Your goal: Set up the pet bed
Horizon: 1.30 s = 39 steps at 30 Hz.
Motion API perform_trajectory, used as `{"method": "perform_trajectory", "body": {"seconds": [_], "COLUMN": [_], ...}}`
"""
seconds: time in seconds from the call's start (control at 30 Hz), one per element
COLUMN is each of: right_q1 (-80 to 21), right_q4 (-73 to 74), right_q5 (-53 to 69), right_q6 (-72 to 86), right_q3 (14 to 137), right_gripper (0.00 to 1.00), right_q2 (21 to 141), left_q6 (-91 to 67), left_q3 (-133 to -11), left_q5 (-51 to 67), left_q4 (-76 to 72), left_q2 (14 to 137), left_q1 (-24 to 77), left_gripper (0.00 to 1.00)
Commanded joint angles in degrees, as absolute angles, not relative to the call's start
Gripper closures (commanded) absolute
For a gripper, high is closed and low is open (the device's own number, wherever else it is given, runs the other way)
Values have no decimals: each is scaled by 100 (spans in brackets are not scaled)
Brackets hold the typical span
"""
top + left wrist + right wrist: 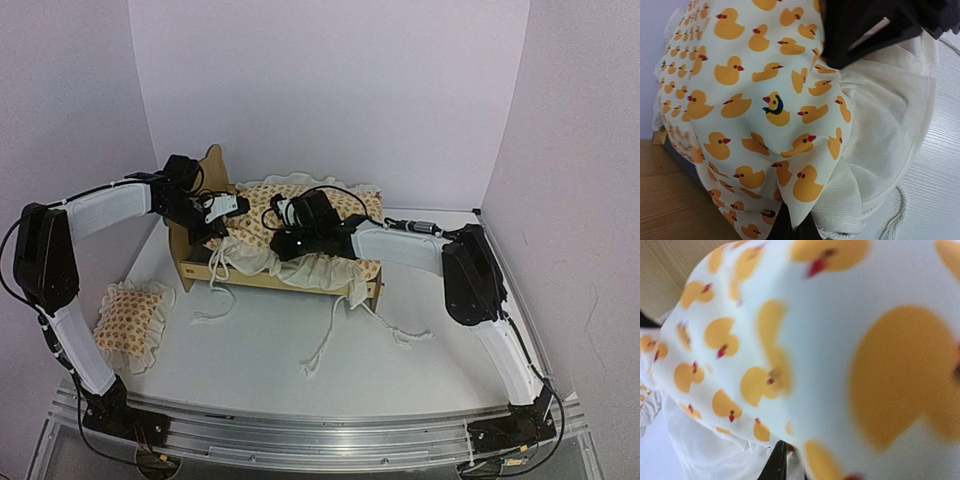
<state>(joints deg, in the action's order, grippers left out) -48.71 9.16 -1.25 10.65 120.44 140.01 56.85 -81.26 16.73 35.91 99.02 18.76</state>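
Top external view: white table (260, 350), pale lilac walls (330, 90); left pincer (233, 209) clamped on cushion (755, 100), right pincer (285, 240) opening untellable.

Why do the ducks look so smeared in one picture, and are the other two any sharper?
Right wrist view: the cushion sits so near the lens that its ducks blur, worst on the right. Left wrist view: ducks crisp, fabric evenly lit. Top external view: sharp throughout, soft even light, only faint shadows beside the pet bed.
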Motion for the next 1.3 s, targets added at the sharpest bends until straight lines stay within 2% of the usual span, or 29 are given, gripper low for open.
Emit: {"method": "perform_trajectory", "body": {"seconds": [0.0,0.2,0.3,0.4,0.5,0.6,0.63,0.9,1.27], "right_q1": [-5070,-5276,-5498,-5617,-5675,-5673,-5675,-5669,-5640], "right_q4": [467,-1097,-1169,-1167,-1172,-1146,-1122,-956,-921], "right_q5": [627,1302,1505,1406,1079,1314,1341,801,162], "right_q6": [172,391,508,1081,1530,1926,2096,2393,2206], "right_q3": [12176,11672,12043,12420,12620,13026,13172,13550,14031], "right_gripper": [83,75,64,60,67,78,79,80,75], "right_q2": [13158,12914,13364,13886,14206,14596,14742,15276,15632], "left_q6": [5474,5350,5378,5355,5322,5307,5296,5241,5236], "left_q3": [-8765,-8970,-8888,-8743,-8717,-8723,-8721,-8708,-8669], "left_q5": [1598,1793,2094,2157,2169,2195,2198,2231,2251], "left_q4": [3198,3101,3277,3305,3330,3330,3322,3322,3337], "left_q2": [9875,9953,9962,9920,9890,9887,9898,9913,9888], "left_q1": [1610,1542,1542,1551,1553,1549,1549,1549,1553], "left_gripper": [100,100,100,100,100,100,100,100,100]}}
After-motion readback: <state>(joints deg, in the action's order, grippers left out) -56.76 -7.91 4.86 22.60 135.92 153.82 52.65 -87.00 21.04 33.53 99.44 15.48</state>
